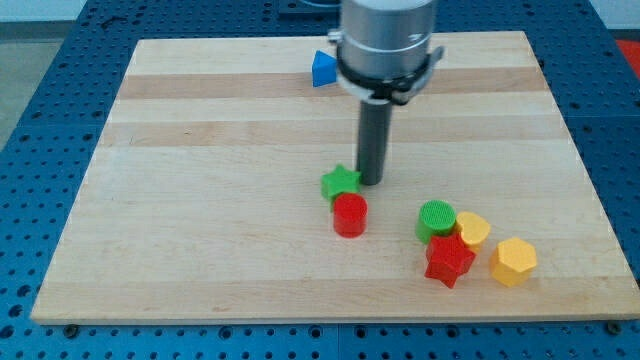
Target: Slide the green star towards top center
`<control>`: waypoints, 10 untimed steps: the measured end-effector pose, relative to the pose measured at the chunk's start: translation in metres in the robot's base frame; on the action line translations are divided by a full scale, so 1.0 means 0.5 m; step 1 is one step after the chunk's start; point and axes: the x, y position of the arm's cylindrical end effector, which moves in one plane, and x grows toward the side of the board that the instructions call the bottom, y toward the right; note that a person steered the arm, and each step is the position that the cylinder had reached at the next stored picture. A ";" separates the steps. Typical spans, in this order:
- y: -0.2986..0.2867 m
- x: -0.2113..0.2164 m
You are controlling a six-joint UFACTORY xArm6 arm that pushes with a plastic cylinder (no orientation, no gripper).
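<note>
The green star (339, 183) lies near the board's middle, just above the red cylinder (350, 215) and touching it. My tip (371, 182) rests on the board right against the star's right side. The rod rises from there to the arm's wide grey end at the view's top. The star sits far below the top centre of the wooden board (200, 200).
A blue block (322, 68) sits near the top centre, partly behind the arm. At lower right a green cylinder (435, 220), a yellow block (472, 229), a red star (448, 260) and a yellow hexagon (513, 261) cluster together.
</note>
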 end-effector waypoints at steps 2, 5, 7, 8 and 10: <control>-0.045 0.083; -0.250 0.112; -0.290 0.155; -0.366 0.149; -0.378 0.149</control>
